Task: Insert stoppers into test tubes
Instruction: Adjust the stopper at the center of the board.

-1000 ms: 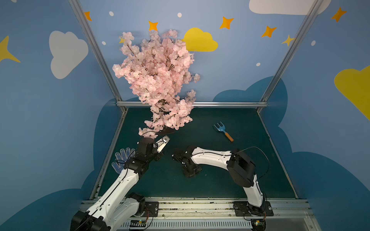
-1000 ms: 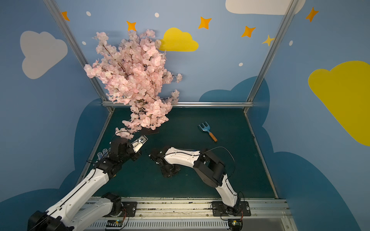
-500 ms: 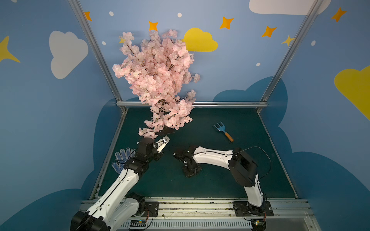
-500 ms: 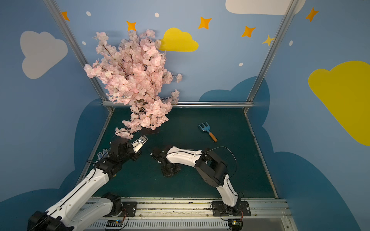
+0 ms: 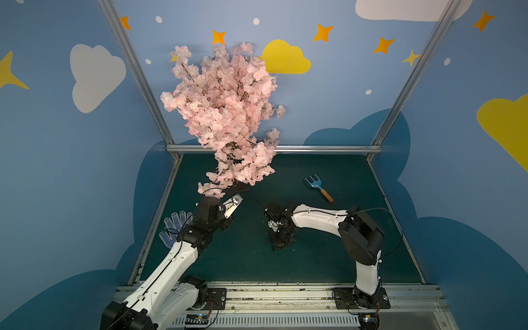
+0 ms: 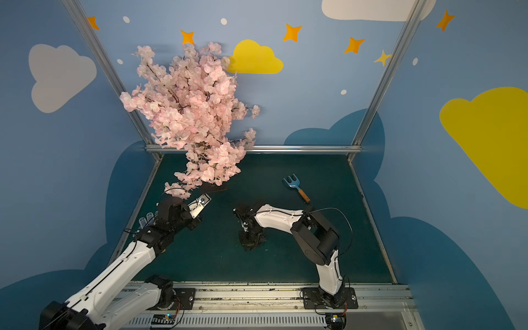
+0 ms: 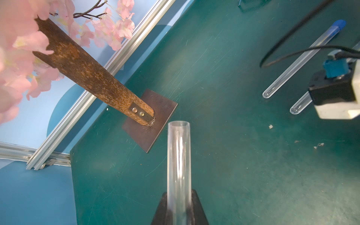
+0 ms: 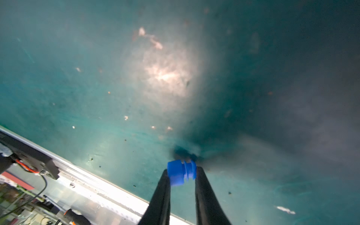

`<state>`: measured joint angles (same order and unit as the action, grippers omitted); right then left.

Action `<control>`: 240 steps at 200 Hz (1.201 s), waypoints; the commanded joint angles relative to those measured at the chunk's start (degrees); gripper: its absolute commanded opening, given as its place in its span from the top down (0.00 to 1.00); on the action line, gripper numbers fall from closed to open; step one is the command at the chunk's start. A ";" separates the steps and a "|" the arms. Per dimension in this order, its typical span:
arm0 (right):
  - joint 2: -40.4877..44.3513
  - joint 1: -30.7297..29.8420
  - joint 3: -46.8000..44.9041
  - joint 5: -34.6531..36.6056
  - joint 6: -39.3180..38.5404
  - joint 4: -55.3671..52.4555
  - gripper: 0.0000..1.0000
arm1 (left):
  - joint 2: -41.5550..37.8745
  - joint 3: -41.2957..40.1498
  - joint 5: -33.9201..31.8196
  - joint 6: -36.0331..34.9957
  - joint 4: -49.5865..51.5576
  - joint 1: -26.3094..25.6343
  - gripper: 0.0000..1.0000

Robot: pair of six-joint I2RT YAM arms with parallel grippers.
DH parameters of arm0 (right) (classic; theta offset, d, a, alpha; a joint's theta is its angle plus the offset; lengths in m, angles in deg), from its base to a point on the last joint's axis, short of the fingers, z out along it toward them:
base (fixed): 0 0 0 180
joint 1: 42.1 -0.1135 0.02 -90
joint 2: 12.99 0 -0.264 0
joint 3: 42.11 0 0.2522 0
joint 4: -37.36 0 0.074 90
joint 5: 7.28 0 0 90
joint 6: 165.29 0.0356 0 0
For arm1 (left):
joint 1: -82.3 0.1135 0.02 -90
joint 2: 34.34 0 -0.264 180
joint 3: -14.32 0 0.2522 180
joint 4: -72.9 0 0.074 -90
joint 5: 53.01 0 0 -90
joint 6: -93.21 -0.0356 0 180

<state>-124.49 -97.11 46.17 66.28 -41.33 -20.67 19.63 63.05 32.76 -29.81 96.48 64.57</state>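
Observation:
My left gripper (image 7: 179,196) is shut on a clear test tube (image 7: 178,161), whose open mouth points away toward the tree's base plate. Two more test tubes lie on the green mat. One (image 7: 300,60) carries a blue stopper (image 7: 339,24), and the other (image 7: 299,105) is partly hidden behind the right arm's wrist. My right gripper (image 8: 181,172) is shut on a small blue stopper (image 8: 180,173), held sideways between the fingertips just over the mat. In both top views this gripper (image 5: 281,241) (image 6: 251,241) points down at mid-mat, to the right of the left gripper (image 5: 225,221).
A pink blossom tree (image 5: 225,114) leans over the left rear, its trunk fixed to a metal plate (image 7: 165,111). A blue garden fork (image 5: 317,187) lies at the right rear. A dotted glove (image 5: 174,228) lies by the left edge. An aluminium rail (image 8: 101,187) borders the mat's front.
The right gripper has narrowed onto the stopper and the right arm has shifted slightly to the right. The left arm and its tube have not moved.

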 commanded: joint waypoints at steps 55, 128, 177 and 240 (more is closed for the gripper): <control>2.61 0.73 -0.17 6.41 -2.47 -5.72 0.74 | 0.35 -0.59 1.02 -0.24 -0.95 0.18 0.98; 1.18 -1.22 3.72 16.10 -3.63 -12.64 0.67 | 0.37 -0.56 0.89 -0.43 -0.95 0.14 0.98; 1.51 -3.67 5.55 17.62 -3.56 -13.61 0.63 | 0.10 -0.66 0.72 -0.56 -0.95 0.16 0.98; 1.11 -5.50 6.55 22.63 6.71 -12.77 0.66 | -0.51 -0.81 -1.20 -0.73 -0.77 0.20 0.98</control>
<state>-123.64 -101.89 50.98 84.88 -40.77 -32.64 20.00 63.05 32.25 -30.00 96.42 64.57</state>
